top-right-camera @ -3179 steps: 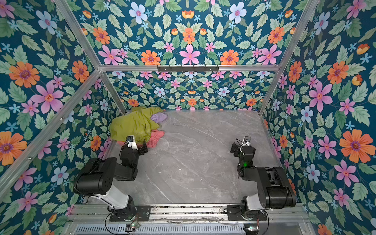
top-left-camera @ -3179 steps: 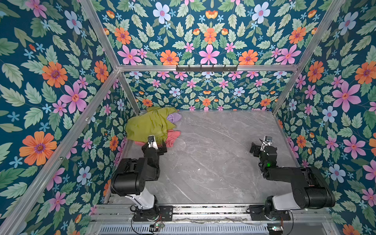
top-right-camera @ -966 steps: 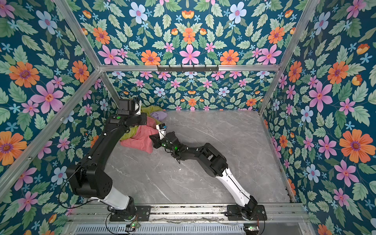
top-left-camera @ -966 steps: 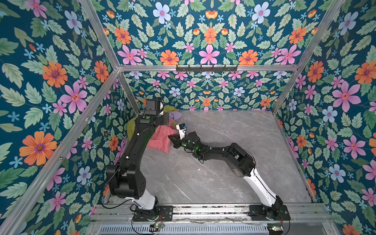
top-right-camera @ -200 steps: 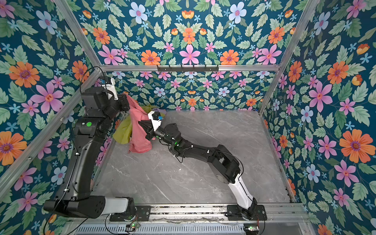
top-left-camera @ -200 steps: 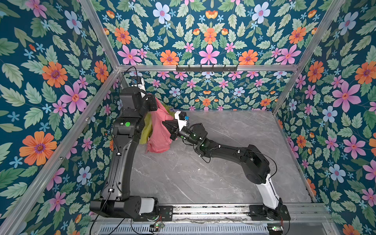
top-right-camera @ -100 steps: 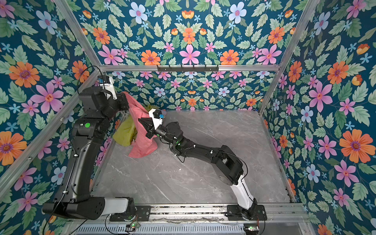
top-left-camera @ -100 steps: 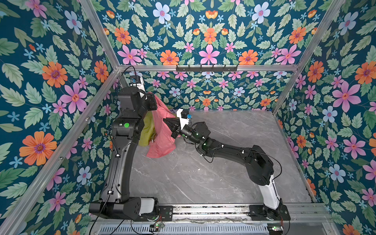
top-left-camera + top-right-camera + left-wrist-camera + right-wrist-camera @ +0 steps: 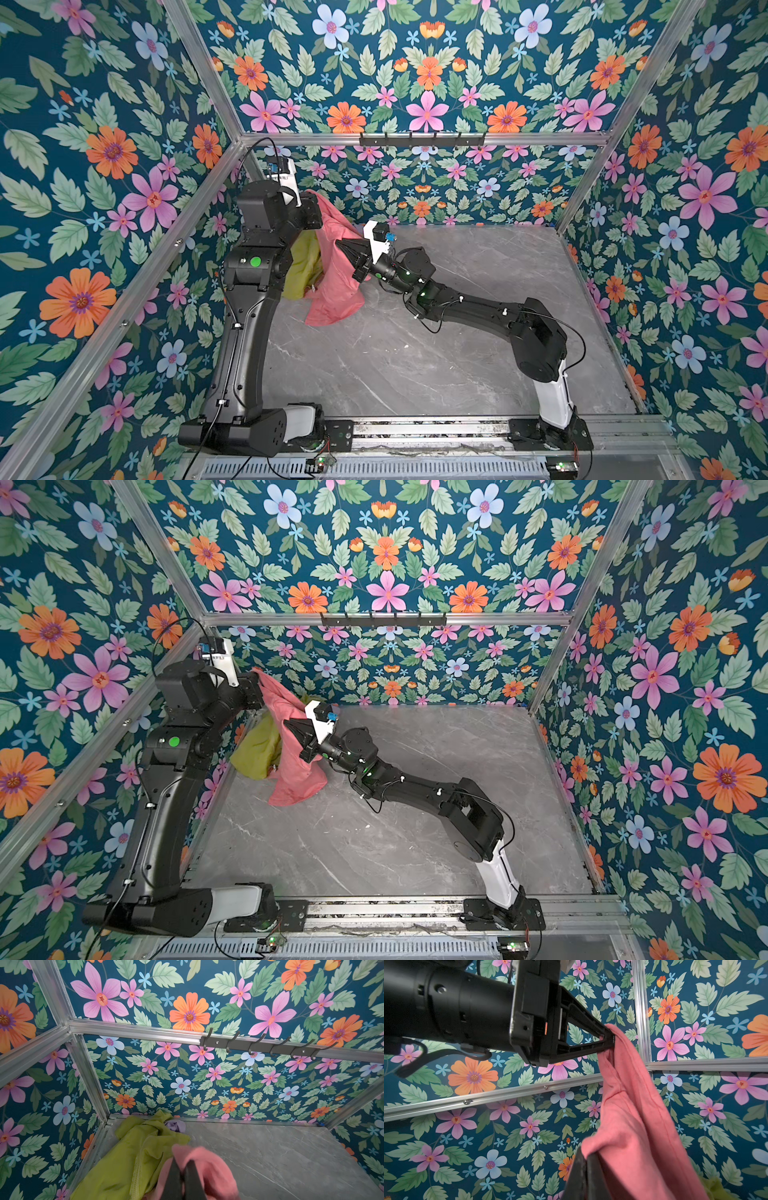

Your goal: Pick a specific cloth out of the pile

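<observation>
While our left hand pinches the cloth by its top edge high over the surface and our right hand nips a lower fold, we are mid-lift, and next we should draw it sideways, clear of the yellow-green garment just beside it.

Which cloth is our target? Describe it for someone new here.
Look at the far left corner of the grey table. There the coral-pink cloth hangs, pinched by the left claw at its top and the right claw lower down. The yellow-green garment beside it is held by neither.
</observation>
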Action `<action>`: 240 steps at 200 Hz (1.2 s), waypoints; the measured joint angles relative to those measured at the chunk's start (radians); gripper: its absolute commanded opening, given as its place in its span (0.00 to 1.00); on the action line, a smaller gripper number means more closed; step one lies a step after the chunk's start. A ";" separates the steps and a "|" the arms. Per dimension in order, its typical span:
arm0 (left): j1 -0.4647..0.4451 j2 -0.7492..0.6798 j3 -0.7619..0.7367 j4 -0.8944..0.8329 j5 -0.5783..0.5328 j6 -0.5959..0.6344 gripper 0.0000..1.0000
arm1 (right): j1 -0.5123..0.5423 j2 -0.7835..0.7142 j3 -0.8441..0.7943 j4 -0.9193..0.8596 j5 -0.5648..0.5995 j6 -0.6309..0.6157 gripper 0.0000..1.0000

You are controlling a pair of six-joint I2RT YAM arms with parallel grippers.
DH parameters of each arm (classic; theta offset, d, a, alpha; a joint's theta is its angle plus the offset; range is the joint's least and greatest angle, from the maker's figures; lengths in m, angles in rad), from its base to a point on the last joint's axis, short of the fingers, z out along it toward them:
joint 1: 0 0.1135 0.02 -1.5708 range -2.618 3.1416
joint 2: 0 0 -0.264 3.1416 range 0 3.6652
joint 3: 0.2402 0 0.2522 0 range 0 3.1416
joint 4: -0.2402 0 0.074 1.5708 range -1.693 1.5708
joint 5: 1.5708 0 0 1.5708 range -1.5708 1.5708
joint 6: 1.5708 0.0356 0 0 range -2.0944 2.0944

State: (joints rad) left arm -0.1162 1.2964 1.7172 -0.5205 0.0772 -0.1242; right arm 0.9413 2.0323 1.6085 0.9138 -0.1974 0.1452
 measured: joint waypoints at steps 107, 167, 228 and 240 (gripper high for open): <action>0.000 -0.045 0.011 -0.022 0.063 -0.010 0.00 | 0.000 -0.063 -0.022 -0.055 0.027 -0.070 0.00; -0.001 -0.059 0.028 -0.035 0.081 -0.026 0.00 | 0.000 -0.097 -0.031 -0.064 0.038 -0.104 0.00; -0.001 -0.024 0.111 -0.037 0.085 -0.033 0.00 | 0.000 -0.097 0.015 -0.085 0.041 -0.130 0.00; -0.001 -0.018 0.129 -0.037 0.087 -0.033 0.00 | 0.000 -0.097 0.027 -0.088 0.041 -0.141 0.00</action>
State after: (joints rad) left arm -0.1169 1.2789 1.8462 -0.5579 0.1638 -0.1574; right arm 0.9413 1.9354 1.6360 0.8257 -0.1562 0.0044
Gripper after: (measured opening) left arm 0.050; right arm 0.054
